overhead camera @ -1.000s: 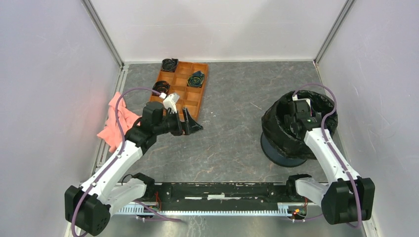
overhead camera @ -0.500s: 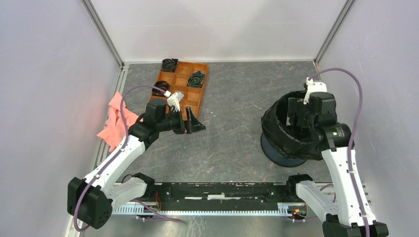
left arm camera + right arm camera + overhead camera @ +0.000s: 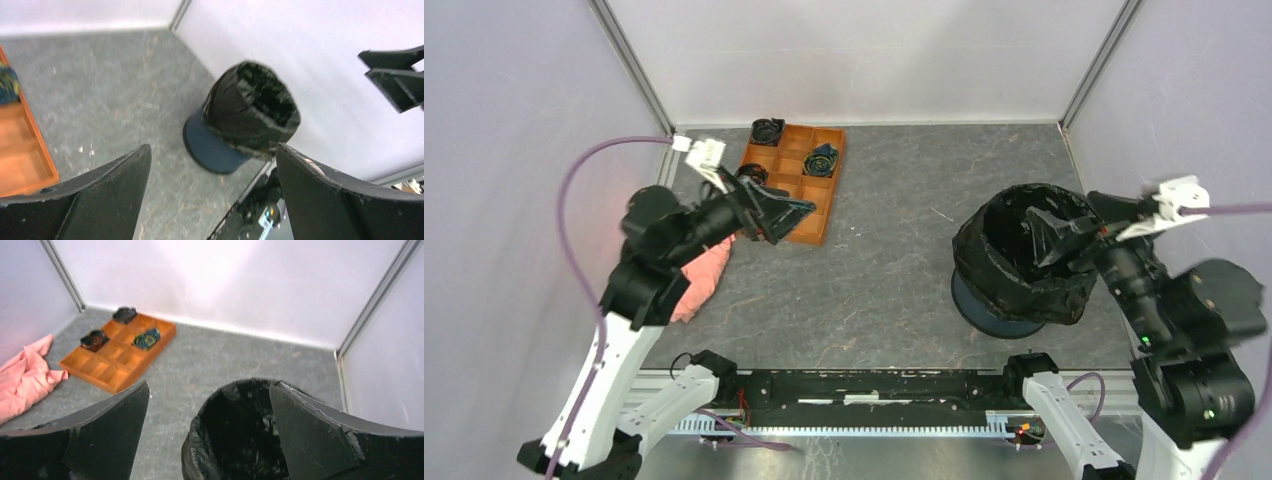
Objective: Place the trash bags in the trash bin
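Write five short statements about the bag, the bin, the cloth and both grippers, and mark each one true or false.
1. The trash bag lines the trash bin, with its edge folded down over the rim. True.
2. The right gripper is shut on the bag. False: its jaws stand wide open and hold nothing, above the bin's mouth.
3. The left gripper is open and empty. True.
4. The pink cloth lies inside the orange tray. False: it lies on the table by the left wall, outside the tray.
5. The bin lies tipped on its side. False: it stands upright, mouth up.
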Controlling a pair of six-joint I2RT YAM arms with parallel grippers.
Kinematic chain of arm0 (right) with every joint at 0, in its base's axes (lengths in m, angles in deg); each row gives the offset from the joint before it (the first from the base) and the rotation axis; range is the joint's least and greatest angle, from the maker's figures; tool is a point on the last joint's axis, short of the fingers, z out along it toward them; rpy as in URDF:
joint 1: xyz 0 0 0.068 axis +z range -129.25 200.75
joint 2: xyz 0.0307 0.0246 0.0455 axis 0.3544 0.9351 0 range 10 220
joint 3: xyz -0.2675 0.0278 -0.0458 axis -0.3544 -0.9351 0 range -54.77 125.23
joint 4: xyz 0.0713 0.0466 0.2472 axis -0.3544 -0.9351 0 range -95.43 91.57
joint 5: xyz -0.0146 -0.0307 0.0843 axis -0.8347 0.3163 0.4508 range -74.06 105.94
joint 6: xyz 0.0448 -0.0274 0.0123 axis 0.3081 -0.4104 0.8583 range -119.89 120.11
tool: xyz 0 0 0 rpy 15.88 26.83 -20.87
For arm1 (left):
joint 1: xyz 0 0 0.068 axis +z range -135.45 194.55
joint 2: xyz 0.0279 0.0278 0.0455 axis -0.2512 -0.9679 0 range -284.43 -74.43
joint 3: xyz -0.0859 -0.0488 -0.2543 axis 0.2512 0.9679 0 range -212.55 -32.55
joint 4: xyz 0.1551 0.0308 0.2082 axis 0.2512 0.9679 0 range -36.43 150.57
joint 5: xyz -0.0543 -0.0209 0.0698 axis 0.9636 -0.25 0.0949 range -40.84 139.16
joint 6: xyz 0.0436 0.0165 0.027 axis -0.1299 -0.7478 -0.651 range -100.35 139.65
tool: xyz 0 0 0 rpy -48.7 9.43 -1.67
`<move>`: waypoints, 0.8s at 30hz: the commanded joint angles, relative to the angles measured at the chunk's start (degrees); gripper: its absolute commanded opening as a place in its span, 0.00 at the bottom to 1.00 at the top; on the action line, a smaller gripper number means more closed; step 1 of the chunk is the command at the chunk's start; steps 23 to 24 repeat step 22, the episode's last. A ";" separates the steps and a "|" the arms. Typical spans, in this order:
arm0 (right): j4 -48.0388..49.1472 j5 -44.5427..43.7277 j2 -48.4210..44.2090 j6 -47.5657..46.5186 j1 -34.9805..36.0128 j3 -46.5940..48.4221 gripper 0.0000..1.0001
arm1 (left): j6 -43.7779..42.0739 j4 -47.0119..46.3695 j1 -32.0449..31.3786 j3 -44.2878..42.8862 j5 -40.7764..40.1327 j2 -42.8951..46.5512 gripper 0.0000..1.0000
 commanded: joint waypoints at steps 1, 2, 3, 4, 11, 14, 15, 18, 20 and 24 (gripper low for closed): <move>1.39 0.73 -0.33 -2.66 -0.07 3.87 0.98 | -0.96 -0.32 -0.12 -5.71 -7.30 5.22 1.00; 1.29 0.05 -0.68 -3.15 0.00 4.29 0.98 | -1.37 -0.71 -0.12 -6.08 -8.63 6.80 1.00; 1.29 -0.72 -1.05 -3.48 0.13 4.78 0.98 | -1.96 -1.26 -0.12 -6.22 -9.96 8.31 1.00; 1.40 -1.39 -1.30 -3.62 0.60 5.17 0.98 | -2.66 -1.75 -0.12 -6.27 -11.30 9.78 1.00; 0.47 -8.31 -2.61 -6.96 5.68 7.30 0.98 | -6.82 -1.20 -0.18 -7.79 -20.25 15.97 1.00; 0.76 -11.48 -4.19 -7.41 6.44 5.97 0.98 | -7.50 -0.50 -0.19 -8.52 -22.45 16.52 1.00; 0.87 -11.94 -4.64 -7.51 6.58 5.35 0.98 | -7.47 -0.11 -0.16 -8.82 -23.01 16.44 1.00; 0.47 -14.24 -5.56 -7.87 7.15 3.88 0.98 | -6.98 0.84 -0.16 -9.70 -23.17 15.97 1.00; -0.96 -17.22 -5.21 -7.62 8.24 3.02 0.98 | -6.59 1.35 -0.13 -10.05 -23.18 15.71 1.00; 0.61 -19.84 -6.64 -7.44 8.64 0.21 0.98 | -5.98 1.73 -0.12 -10.13 -23.34 15.60 1.00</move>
